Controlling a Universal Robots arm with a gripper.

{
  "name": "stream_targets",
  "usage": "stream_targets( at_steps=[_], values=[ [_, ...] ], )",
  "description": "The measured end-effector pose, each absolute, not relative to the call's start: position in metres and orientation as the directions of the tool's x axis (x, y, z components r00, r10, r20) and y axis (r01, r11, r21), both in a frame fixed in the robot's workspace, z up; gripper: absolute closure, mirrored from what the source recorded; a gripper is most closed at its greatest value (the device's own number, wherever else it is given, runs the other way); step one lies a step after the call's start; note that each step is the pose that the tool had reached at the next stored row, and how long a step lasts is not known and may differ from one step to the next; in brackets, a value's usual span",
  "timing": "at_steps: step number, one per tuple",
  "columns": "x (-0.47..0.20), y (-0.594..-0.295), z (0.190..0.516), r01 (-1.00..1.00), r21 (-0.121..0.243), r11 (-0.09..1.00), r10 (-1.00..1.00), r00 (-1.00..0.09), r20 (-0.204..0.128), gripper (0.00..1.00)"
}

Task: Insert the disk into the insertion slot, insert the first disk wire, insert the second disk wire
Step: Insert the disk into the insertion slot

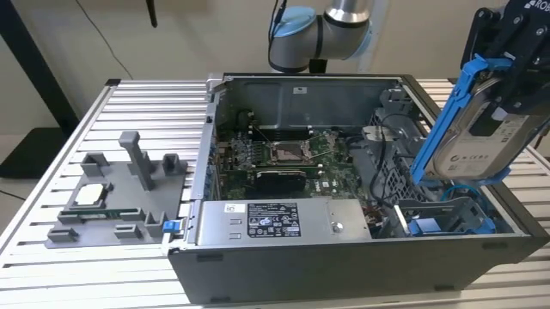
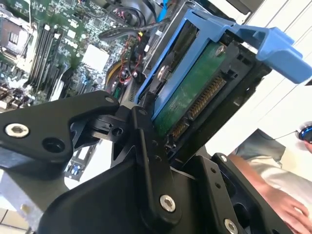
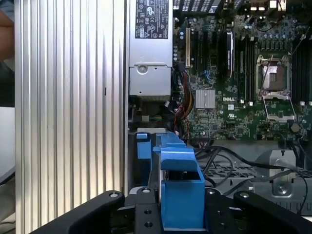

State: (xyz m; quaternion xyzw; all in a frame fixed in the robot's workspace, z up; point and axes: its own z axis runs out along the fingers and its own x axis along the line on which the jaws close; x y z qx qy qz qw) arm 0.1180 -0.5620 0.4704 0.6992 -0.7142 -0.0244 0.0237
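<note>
My gripper (image 1: 509,96) is shut on the disk (image 1: 481,145), a silver-grey drive with a white label in a bright blue carrier frame (image 1: 442,122). The disk hangs tilted, steeply on edge, above the right front corner of the open computer case. Below it lies the insertion slot (image 1: 447,215), a grey metal bay with blue tabs, and the disk is apart from it. In the second wrist view the disk's green board and connector (image 2: 195,97) sit between the black fingers (image 2: 146,141). The first wrist view has the blue carrier (image 3: 180,190) in the gripper (image 3: 180,217). A blue cable (image 1: 455,190) lies beside the bay.
The case holds a grey power supply (image 1: 284,222) at the front and a motherboard with a CPU socket (image 1: 288,151) behind it. A grey fixture with parts (image 1: 120,199) sits on the slatted table at the exterior view's left. A person's hand (image 2: 273,190) is close by.
</note>
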Motion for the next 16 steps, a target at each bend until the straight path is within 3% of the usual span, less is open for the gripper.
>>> stream_targets(
  at_steps=[16],
  values=[
    [0.122, -0.562, 0.45, -0.997, 0.069, 0.021, -1.0, -0.021, -0.004, 1.0]
  ],
)
